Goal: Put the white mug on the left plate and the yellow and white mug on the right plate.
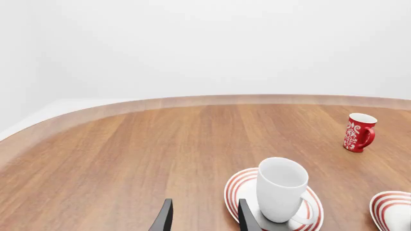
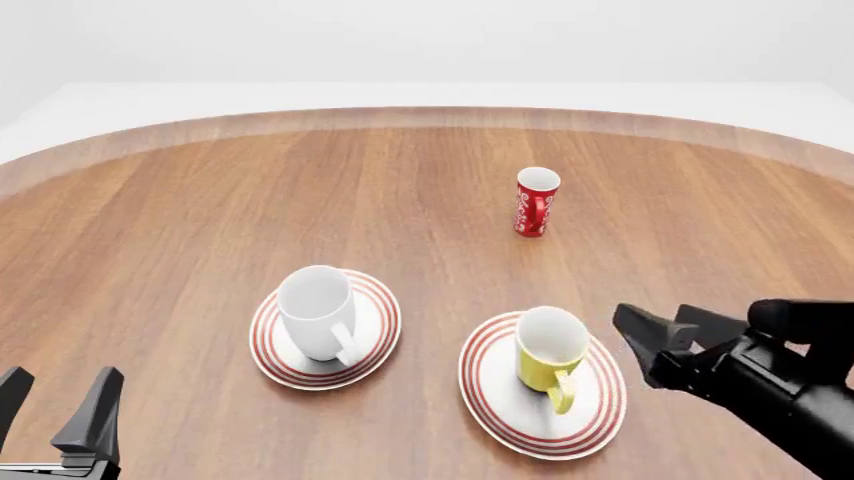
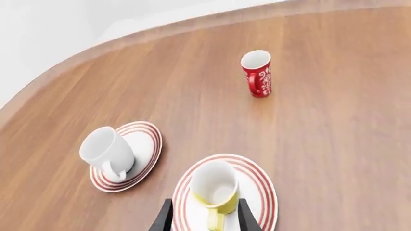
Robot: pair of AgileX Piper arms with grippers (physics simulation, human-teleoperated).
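The white mug (image 2: 318, 312) stands upright on the left plate (image 2: 382, 302), handle toward the camera. On the right plate (image 2: 603, 400) stands the yellow and white mug (image 2: 550, 350), upright too. My left gripper (image 2: 56, 400) is open at the near left corner, well clear of the left plate. My right gripper (image 2: 663, 330) is open just right of the right plate and holds nothing. The right wrist view looks down on the yellow and white mug (image 3: 215, 190) and the right plate (image 3: 262, 185) past the open right gripper (image 3: 204, 219). The left wrist view shows the white mug (image 1: 280, 188) beside the open left gripper (image 1: 204, 219).
A slim red mug with a white pattern (image 2: 537, 201) stands alone further back, right of centre. The round wooden table's far edge (image 2: 427, 115) curves across the back.
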